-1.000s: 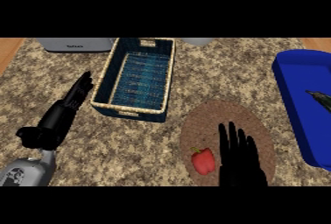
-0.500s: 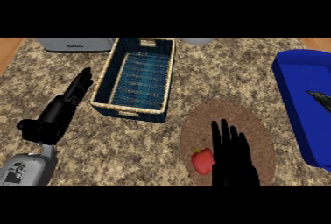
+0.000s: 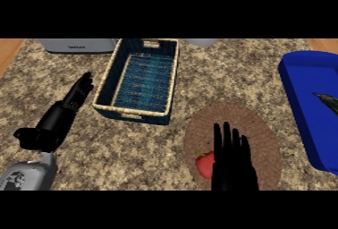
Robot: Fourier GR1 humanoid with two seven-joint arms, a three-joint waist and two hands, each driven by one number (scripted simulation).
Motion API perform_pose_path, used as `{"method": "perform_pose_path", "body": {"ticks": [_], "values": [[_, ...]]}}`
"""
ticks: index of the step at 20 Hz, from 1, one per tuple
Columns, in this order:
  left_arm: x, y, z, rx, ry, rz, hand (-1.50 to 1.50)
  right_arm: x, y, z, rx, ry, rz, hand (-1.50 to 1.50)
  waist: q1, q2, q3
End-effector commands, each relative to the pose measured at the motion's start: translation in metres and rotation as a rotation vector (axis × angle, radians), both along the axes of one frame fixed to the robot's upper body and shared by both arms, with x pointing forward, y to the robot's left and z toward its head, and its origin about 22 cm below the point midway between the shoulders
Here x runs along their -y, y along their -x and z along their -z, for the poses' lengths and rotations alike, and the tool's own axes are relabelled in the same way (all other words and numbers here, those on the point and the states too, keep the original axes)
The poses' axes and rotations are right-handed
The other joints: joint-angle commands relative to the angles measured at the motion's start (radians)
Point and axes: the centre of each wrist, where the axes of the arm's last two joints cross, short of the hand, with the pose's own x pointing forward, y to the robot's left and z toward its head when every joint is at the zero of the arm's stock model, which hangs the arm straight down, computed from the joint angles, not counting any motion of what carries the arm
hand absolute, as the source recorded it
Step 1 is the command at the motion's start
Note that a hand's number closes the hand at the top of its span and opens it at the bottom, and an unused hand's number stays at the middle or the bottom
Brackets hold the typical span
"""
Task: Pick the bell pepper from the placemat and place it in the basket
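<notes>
bell pepper (image 3: 204, 163) just left of right hand (image 3: 232, 163)

Right hand (image 3: 232, 156) open, fingers straight, beside bell pepper (image 3: 204, 163), perhaps touching

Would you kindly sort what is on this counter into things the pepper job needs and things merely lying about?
Needed: bell pepper, placemat, basket, right hand.
Lying about: blue tray, grey appliance, left hand resting open.
</notes>
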Motion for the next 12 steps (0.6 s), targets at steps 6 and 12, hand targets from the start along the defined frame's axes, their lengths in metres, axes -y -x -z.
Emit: {"method": "perform_pose_path", "body": {"ticks": [6, 12], "values": [[-0.001, -0.007, -0.008, -0.006, -0.019, 0.002, 0.0, 0.009, -0.022, 0.028, -0.043, 0.017, 0.034, -1.5, 0.0, 0.0, 0.0], [-0.005, 0.004, 0.002, -0.013, 0.008, 0.004, 0.0, 0.004, -0.02, 0.041, -0.084, 0.038, 0.082, -1.5, 0.001, 0.0, 0.0]]}}
